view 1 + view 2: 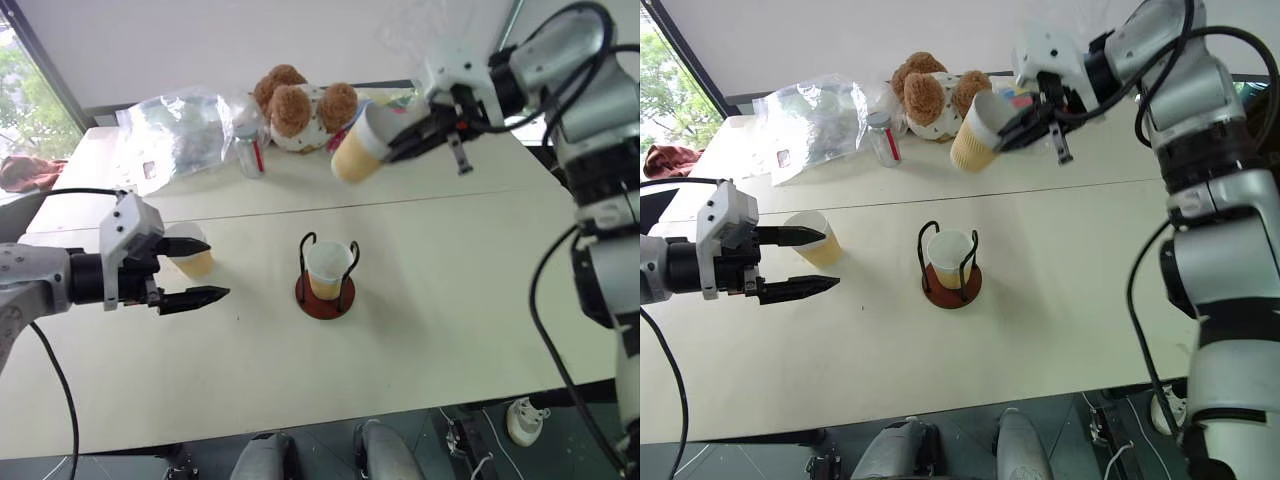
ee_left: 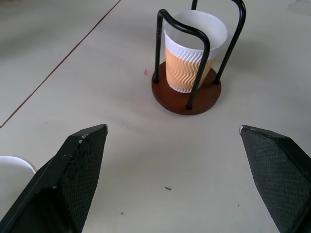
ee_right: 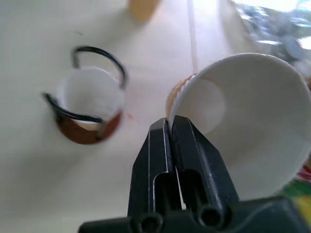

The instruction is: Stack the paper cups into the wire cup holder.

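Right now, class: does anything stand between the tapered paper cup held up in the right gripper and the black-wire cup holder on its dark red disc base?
Nothing visible does. The held paper cup, pinched by the right gripper, hangs above bare table. The wire cup holder already has one cup seated inside, its mouth open.

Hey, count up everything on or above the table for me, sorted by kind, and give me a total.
Paper cups: 3 — one in the wire cup holder, one on the table, one in the right gripper
Wire cup holder: 1
Plush toy: 1
Small bottle: 1
Plastic bags: 2
Total: 8
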Robot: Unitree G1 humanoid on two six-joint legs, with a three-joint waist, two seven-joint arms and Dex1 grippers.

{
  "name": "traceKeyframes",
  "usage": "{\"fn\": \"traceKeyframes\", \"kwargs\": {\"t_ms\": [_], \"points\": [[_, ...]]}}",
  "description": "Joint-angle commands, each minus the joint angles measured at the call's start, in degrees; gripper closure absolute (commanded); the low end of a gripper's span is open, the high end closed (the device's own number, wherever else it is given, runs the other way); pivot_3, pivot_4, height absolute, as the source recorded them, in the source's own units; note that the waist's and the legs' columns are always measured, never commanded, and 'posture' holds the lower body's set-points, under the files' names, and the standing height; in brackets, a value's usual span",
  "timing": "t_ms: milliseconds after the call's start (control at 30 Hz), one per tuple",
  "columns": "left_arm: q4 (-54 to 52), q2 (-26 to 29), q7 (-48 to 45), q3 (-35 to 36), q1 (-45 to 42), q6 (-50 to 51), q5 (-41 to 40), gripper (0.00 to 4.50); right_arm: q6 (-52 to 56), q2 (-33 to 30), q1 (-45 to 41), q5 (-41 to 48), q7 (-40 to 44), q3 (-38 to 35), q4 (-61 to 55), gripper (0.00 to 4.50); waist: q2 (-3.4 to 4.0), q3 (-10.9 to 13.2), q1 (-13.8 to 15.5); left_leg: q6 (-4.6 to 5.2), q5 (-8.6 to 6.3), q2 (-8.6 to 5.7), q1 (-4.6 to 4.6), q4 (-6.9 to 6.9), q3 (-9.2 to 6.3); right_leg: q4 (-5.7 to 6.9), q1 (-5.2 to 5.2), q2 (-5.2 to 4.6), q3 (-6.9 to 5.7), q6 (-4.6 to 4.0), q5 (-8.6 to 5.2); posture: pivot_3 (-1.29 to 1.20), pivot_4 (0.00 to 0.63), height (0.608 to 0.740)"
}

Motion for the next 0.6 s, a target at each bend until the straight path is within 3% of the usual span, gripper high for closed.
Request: {"fn": "traceKeyframes", "kwargs": {"t_ms": [33,600], "points": [[0.3,0.2,-0.6,-1.1,-2.3,-1.5,0.9,0.00,5.0,-2.3,-0.9,8.1,0.2,4.2,-8.1,4.45,-0.01,0.0,-0.1,0.03,-0.02,-0.01,0.00,0.00,0.01,-0.01,-0.01,0.00,0.00,0.00,0.00,0.00,0.150,0.740],[-1.4,-3.0,1.7,-1.3,-1.8,-0.8,0.8,0.00,0.1,0.2,-2.0,8.4,0.2,13.0,-6.2,4.45,-0.02,0.0,0.1,0.03,-0.02,0.00,-0.06,0.04,0.01,0.03,-0.09,0.01,-0.01,0.00,0.00,0.00,0.150,0.740]]}}
